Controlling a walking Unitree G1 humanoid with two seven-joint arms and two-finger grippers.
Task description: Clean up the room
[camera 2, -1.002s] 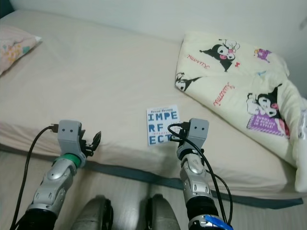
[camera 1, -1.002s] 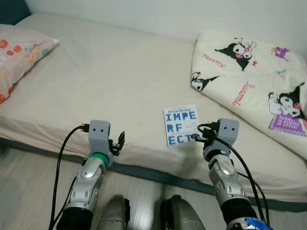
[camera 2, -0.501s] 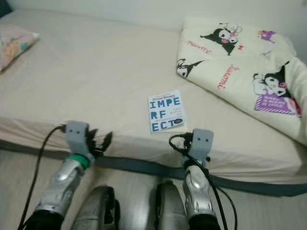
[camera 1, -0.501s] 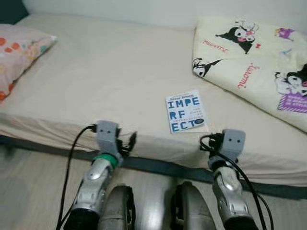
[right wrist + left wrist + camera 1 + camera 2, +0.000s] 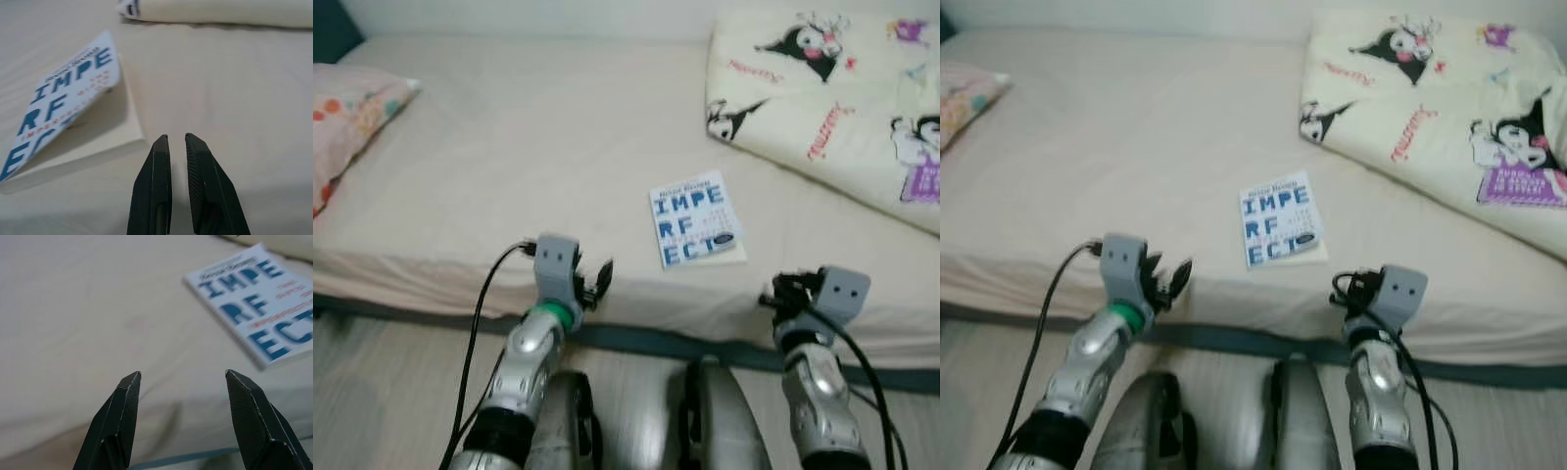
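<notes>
From the left eye view, the white paperback book with big blue letters (image 5: 696,217) lies flat on the beige-sheeted bed (image 5: 509,166), near its front edge, below the folded cream cartoon-print blanket (image 5: 832,88). The left tool (image 5: 597,280) hangs at the mattress edge, well to the book's left; the right tool (image 5: 775,292) hangs at the edge, below and right of the book.

The right eye view shows the same layout, with a pink patterned pillow (image 5: 964,93) far left.

In the left wrist view, the left tool (image 5: 182,382) stands wide open, aimed at bare sheet beside the book (image 5: 259,313).

In the right wrist view, the right tool (image 5: 177,142) is nearly closed, just off the book's near corner, whose cover (image 5: 63,98) lifts slightly. I'd say it should open first, then slide one finger under that raised edge and pinch firmly.
</notes>
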